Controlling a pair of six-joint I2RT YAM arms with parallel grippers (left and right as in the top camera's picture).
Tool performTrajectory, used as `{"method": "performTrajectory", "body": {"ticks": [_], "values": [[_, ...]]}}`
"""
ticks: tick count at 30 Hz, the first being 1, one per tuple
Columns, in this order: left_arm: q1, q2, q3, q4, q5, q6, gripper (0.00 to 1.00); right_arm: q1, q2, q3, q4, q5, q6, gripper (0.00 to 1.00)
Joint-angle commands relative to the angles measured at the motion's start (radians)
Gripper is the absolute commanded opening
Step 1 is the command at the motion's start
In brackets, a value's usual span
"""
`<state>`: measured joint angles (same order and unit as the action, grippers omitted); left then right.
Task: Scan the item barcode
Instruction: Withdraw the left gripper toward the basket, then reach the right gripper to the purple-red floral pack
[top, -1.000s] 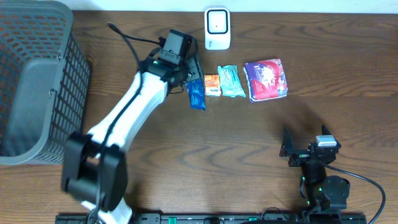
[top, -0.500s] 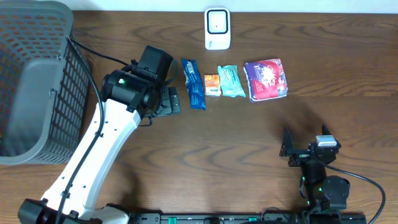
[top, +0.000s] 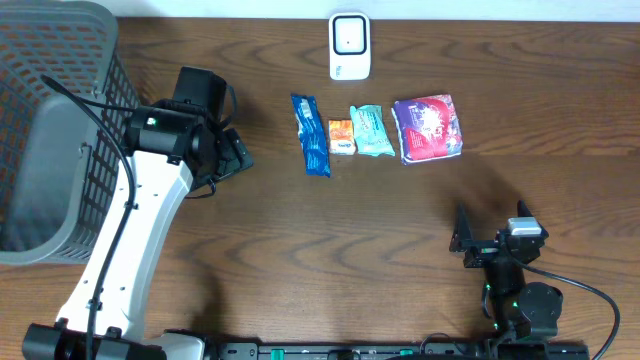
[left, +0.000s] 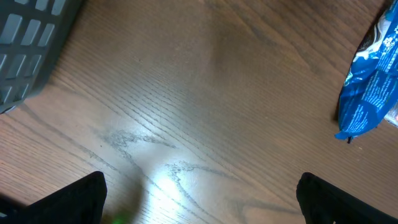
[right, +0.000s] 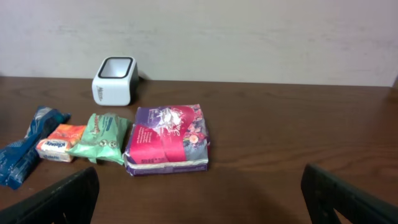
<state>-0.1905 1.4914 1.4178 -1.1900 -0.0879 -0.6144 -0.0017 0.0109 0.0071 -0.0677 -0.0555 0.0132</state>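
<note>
Nearest the robot's base, the right gripper (right: 202, 208) stands with its fingers spread wide and nothing between them. Further in and to the left, the left gripper (left: 205, 202) is also spread wide and empty above the bare wooden table (top: 400, 220), beside the grey mesh basket (top: 110, 110), which the picture's edge cuts off.

Beyond lies a row of four items. The blue packet (top: 314, 134) has white print that is too blurred to read. The small orange pack (right: 57, 142) touching it carries a blue word I cannot read surely. Then come a green packet (right: 99, 138) and a purple and pink flowered pack (right: 168, 139). No barcode is visible on any of them. Farthest stands the white barcode scanner (top: 349, 45), apart from the row.
</note>
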Motion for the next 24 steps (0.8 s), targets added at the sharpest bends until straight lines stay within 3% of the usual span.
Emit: {"method": "performTrajectory", "body": {"ticks": [1,22,24], "values": [[0.004,0.003,-0.007,-0.006,-0.002,-0.016,0.98,-0.006,-0.005,-0.002,-0.004,-0.003,-0.011,0.99],[0.004,0.003,-0.007,-0.006,-0.003,-0.016,0.98,-0.006,-0.004,-0.002,0.0,0.057,-0.034,0.99],[0.004,0.003,-0.007,-0.006,-0.003,-0.016,0.98,-0.006,-0.004,-0.002,0.065,-0.072,0.105,0.99]]}}
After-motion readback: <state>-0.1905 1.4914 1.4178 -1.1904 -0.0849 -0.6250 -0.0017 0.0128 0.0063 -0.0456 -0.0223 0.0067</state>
